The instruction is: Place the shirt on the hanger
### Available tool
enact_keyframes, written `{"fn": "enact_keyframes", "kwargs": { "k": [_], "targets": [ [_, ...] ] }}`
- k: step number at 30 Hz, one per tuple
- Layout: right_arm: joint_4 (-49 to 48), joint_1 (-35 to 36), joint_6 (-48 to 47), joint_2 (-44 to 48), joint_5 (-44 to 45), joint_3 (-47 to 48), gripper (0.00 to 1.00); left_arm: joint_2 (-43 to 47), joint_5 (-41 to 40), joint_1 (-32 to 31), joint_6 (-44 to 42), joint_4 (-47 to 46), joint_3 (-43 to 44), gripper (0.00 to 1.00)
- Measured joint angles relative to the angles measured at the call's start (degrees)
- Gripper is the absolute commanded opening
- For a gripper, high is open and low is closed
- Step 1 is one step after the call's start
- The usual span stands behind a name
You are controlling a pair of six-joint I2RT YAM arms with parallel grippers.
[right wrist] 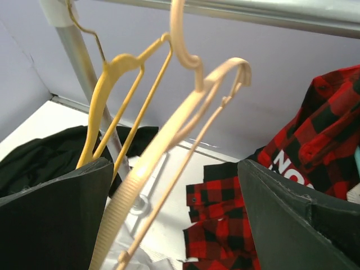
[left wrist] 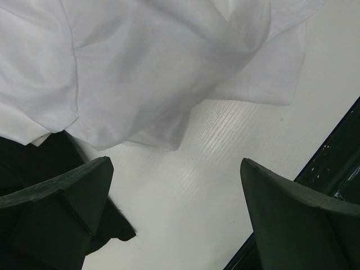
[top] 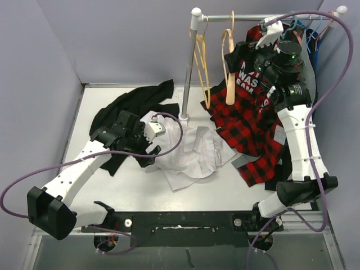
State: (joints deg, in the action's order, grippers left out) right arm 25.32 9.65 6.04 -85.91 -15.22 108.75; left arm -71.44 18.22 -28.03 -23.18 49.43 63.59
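A: Black garment point(top: 135, 104), where is it sitting?
B: It is lying crumpled on the white table point(top: 225, 191), at the far left.
A: And the plaid shirt point(top: 247, 132)?
B: It is spreading over the table's right side, below the rail point(top: 247, 18). The yellow hanger point(top: 201, 67) is hanging from the rail, just beside the upright pole point(top: 188, 73).

Thin cloth, ribbed plastic, dull metal.
The shirt point(left wrist: 140, 67) is thin, soft white cloth on a faintly ribbed, glossy table point(left wrist: 214, 185); the hanger point(right wrist: 126, 202) on the brushed metal rail point(right wrist: 270, 10) is smooth plastic, ridged along its shoulder.
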Motion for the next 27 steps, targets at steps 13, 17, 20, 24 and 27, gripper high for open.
{"fn": "enact_keyframes", "kwargs": {
  "k": [13, 17, 20, 24, 27],
  "targets": [
    [5.70, 10.27, 6.51, -9.81, 10.69, 8.26, 0.98, 0.20, -1.25, 0.00, 0.00, -0.35, -0.35, 0.98],
    [6.88, 11.17, 8.17, -12.02, 15.80, 8.24, 0.98, 0.20, -1.55, 0.00, 0.00, -0.37, -0.35, 0.98],
    [7.13, 11.67, 9.05, -12.37, 19.69, 7.30, 0.98, 0.20, -1.70, 0.00, 0.00, -0.37, -0.35, 0.98],
    [7.26, 12.17, 9.27, -12.33, 23.85, 6.51, 0.98, 0.20, -1.77, 0.00, 0.00, -0.39, -0.52, 0.98],
    [6.51, 12.20, 9.07, -11.74, 26.01, 4.92, 0.98, 0.20, -1.79, 0.00, 0.00, -0.55, -0.98, 0.98]
  ]
}}
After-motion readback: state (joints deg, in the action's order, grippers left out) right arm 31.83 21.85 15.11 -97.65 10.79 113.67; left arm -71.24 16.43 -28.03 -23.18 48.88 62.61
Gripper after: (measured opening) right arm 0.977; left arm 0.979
